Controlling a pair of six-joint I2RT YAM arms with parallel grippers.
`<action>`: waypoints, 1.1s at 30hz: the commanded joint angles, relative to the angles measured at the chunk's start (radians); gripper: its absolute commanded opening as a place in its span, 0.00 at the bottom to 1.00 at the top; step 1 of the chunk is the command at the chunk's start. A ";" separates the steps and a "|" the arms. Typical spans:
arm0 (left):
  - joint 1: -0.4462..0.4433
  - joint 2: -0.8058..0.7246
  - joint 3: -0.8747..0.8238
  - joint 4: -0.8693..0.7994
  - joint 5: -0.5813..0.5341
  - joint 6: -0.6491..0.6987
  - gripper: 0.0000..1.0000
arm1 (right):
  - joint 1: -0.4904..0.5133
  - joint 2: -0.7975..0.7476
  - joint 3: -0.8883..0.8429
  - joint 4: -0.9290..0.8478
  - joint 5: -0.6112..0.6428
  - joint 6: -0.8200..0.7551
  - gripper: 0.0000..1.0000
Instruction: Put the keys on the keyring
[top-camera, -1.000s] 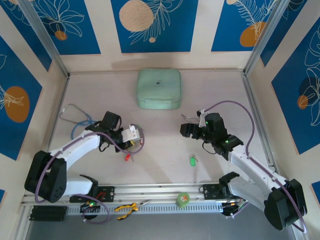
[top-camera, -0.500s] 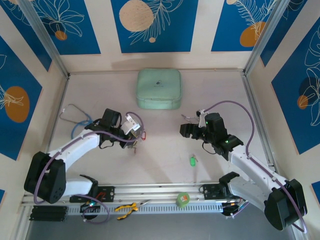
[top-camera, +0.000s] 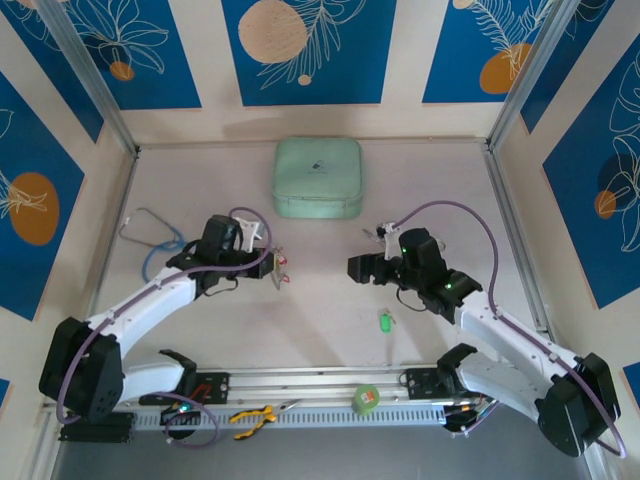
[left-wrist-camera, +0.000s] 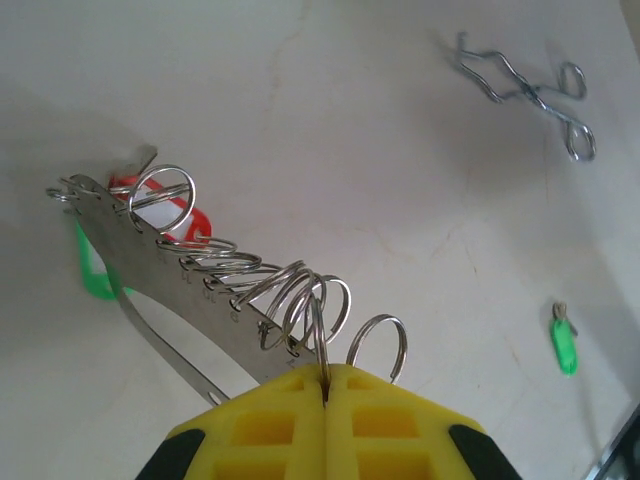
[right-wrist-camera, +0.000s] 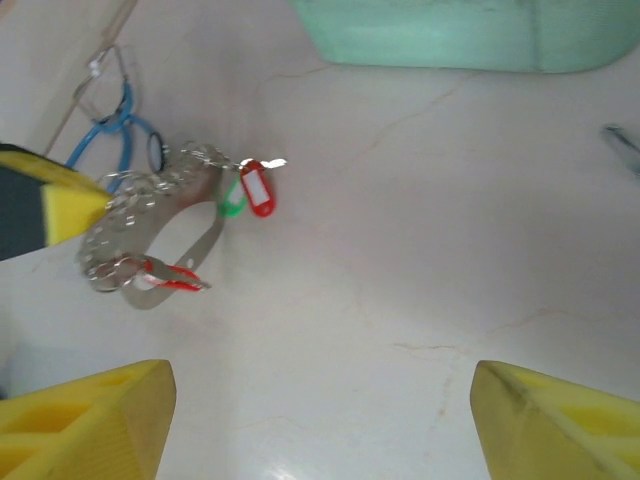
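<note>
Metal keyring (left-wrist-camera: 165, 280) with tagged keys (right-wrist-camera: 257, 188)

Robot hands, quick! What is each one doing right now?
Left gripper: closed, holding the keyring.
Right gripper: open, holding nothing.

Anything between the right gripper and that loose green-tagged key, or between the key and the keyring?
Nothing visible. The green-tagged key lies alone on the table, just nearside of the open right gripper. From there to the keyring, clamped in the left gripper, no object crosses the path.
</note>
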 joint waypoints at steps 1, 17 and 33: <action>-0.019 -0.032 -0.032 0.079 -0.049 -0.354 0.00 | 0.031 0.026 0.041 0.037 -0.036 0.053 0.75; -0.185 -0.098 0.044 -0.021 -0.265 -0.900 0.00 | 0.244 0.093 0.080 0.081 0.114 -0.217 0.46; -0.294 -0.131 -0.003 0.001 -0.391 -1.026 0.00 | 0.399 0.257 -0.070 0.571 0.207 -0.595 0.34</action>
